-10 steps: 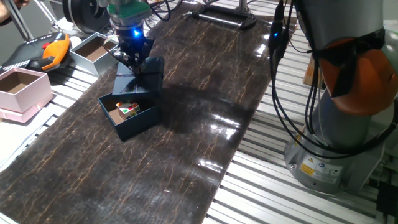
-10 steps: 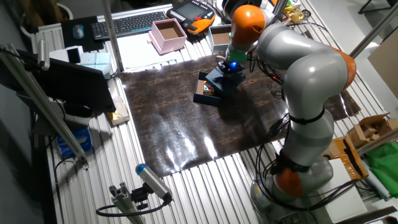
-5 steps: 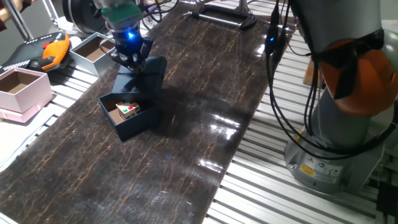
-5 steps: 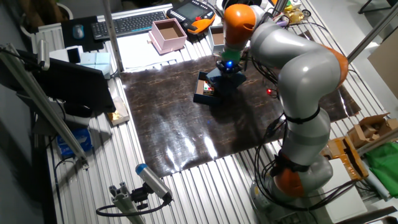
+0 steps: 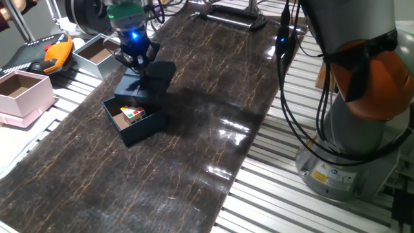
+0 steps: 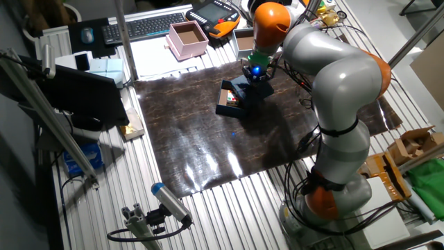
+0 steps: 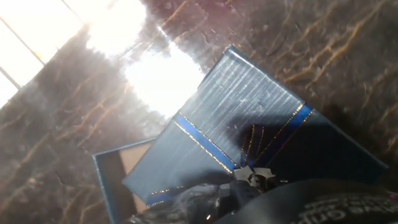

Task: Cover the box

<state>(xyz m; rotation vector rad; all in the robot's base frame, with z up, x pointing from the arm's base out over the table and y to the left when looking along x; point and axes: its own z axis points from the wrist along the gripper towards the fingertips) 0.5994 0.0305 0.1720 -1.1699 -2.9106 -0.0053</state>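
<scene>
The navy box stands open on the dark mat, with a small colourful cube inside; it also shows in the other fixed view. Its navy lid hangs tilted over the box's far edge, held from above by my gripper, which is shut on it. In the hand view the lid fills part of the frame with its ribbon bow near my blurred fingers, and a corner of the box peeks out beneath at lower left.
A pale pink box and a grey box with a brown inside stand left of the mat, beside an orange-and-black handset. The arm's base and cables rise at the right.
The gripper has turned slightly with the lid, and the lid still hangs over the box's far edge.
</scene>
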